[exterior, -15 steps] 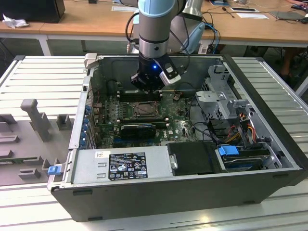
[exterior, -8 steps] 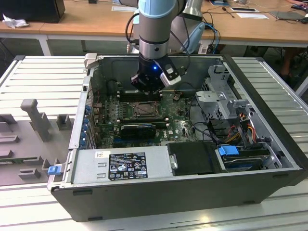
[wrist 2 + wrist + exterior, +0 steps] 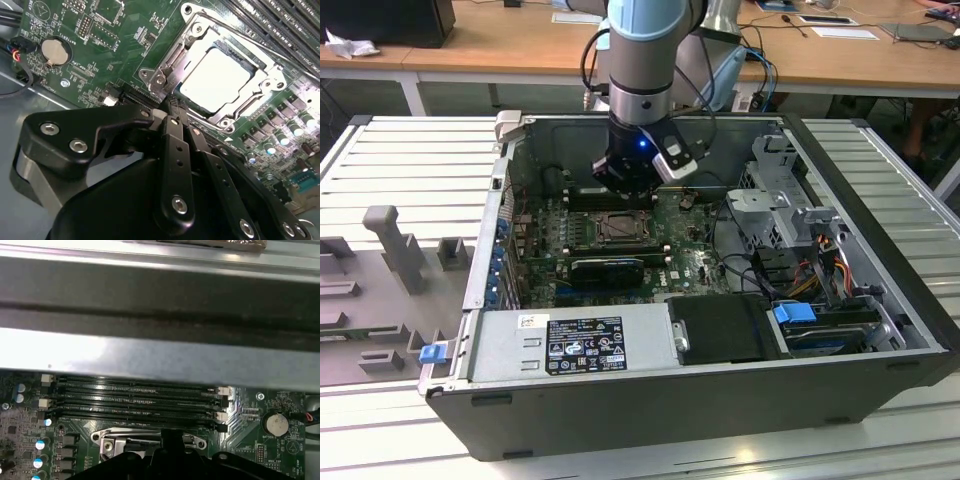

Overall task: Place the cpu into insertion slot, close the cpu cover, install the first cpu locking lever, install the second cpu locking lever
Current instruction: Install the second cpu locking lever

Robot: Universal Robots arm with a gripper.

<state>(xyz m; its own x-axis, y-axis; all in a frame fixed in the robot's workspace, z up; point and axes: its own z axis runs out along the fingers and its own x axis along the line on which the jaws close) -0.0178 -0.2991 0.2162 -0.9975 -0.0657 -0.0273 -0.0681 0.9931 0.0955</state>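
The big grey computer case lies open on its side on the ribbed metal counter. The robot arm reaches down into it from above. Inside is the green board, and the claw hangs just over the middle of it.

In the second wrist view the claw has its two black fingers pressed together. There is nothing between them. Their tips point right at the edge of the socket and stop very close to it.

The cpu cover is the shiny metal frame with the big square hole. It lies flat and closed over the socket, just past the claw's tips. The cpu sits inside that hole, flat in its slot, with its pale top showing. So the cpu is straight ahead of the fingertips and a little farther on.

A thin shiny lever runs along the near side of the frame. It is the closest thing to the claw's tips, and I think the work now is on the levers. I cannot tell if the tips touch it.

Beside the socket are the long black memory slots. A round silver battery sits off to one side of the claw.
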